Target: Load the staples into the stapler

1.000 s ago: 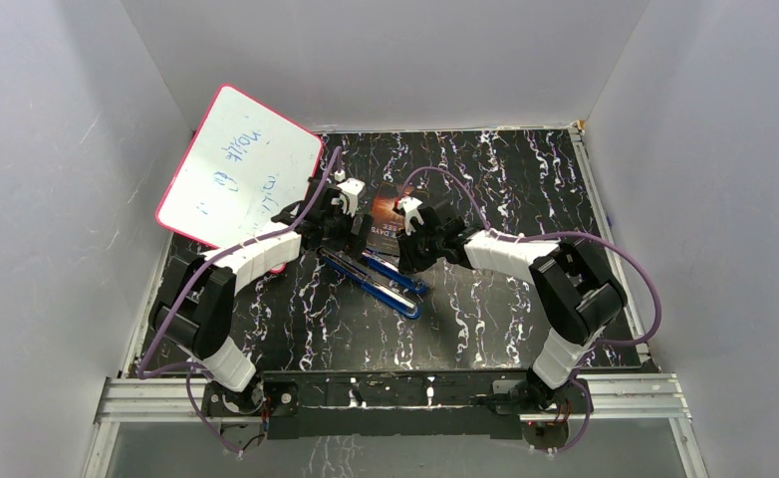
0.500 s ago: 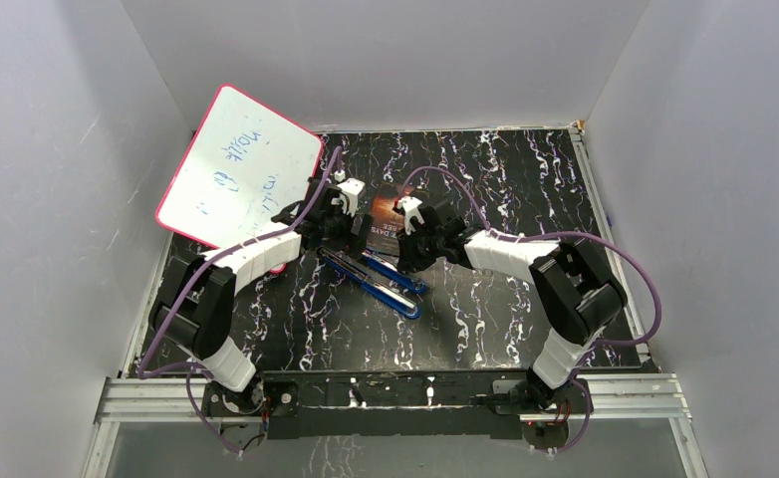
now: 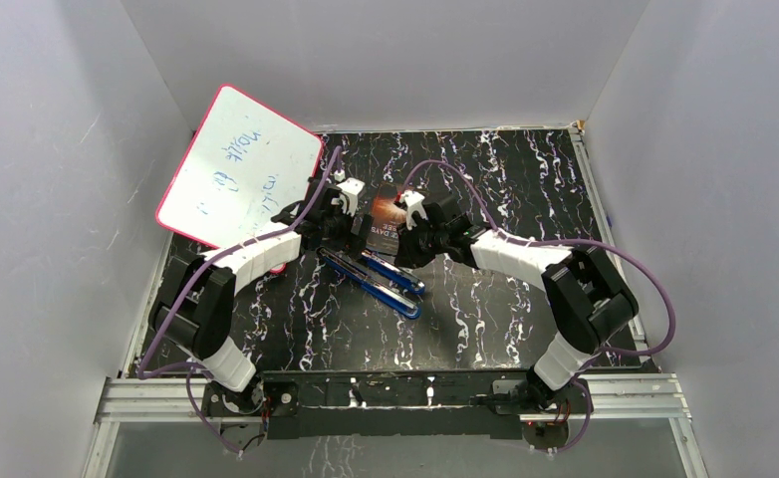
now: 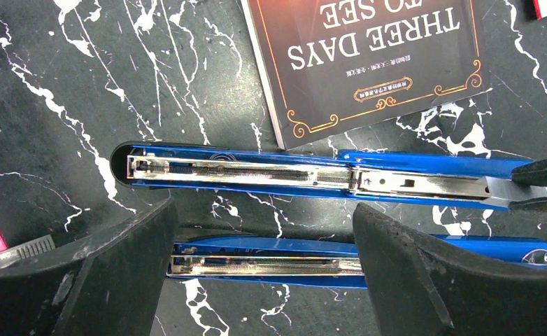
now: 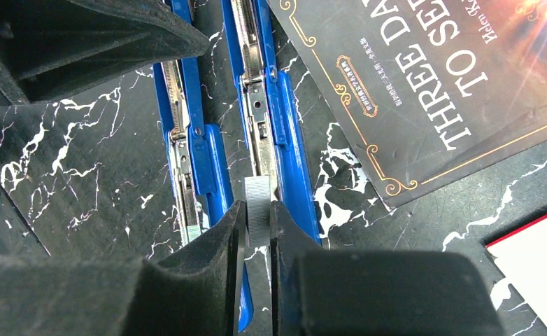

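Two blue staplers lie open side by side on the black marbled table, metal rails facing up. My right gripper (image 5: 258, 225) is shut on a short grey strip of staples (image 5: 258, 203), held just over the right end of the rail of the stapler next to the book (image 5: 265, 119). My left gripper (image 4: 264, 273) stands open, its fingers (image 4: 117, 280) straddling the other stapler (image 4: 264, 264) without touching it. The book-side stapler (image 4: 313, 175) lies just beyond. In the top view both grippers, left (image 3: 341, 244) and right (image 3: 405, 249), meet over the staplers (image 3: 390, 289).
A dark book (image 3: 386, 214) lies right behind the staplers. A pink-edged whiteboard (image 3: 236, 179) leans at the back left. A red-and-white box (image 5: 536, 259) lies right of my right gripper. A small grey ridged strip (image 4: 20, 250) lies by the pink edge.
My right arm's elbow has swung out to the right and its wrist has shifted slightly toward the book. The left arm and the staplers have not moved.
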Available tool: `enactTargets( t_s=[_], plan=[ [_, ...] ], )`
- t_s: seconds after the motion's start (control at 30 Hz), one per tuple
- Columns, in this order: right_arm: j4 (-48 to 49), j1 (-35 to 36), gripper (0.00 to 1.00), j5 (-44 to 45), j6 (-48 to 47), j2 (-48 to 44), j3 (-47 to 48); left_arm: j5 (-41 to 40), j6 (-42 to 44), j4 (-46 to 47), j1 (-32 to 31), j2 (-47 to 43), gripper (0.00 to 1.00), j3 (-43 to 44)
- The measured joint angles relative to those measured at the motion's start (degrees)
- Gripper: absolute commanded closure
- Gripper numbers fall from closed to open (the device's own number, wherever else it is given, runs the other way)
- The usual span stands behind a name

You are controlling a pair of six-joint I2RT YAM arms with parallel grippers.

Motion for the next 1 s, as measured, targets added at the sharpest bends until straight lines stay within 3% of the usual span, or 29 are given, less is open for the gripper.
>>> enactTargets(
  t_s=[0.43, 1.0],
  plan=[
    [0.04, 1.51, 0.83, -1.16, 3.32, -1.68, -0.13, -1.46, -0.55, -0.04, 0.7, -2.19, 0.06, 0.0],
    [5.07, 18.1, 0.83, -1.95, 11.19, 0.57, -0.31, -9.07, -3.58, -0.61, 4.48, -8.96, 0.06, 0.0]
  ],
)
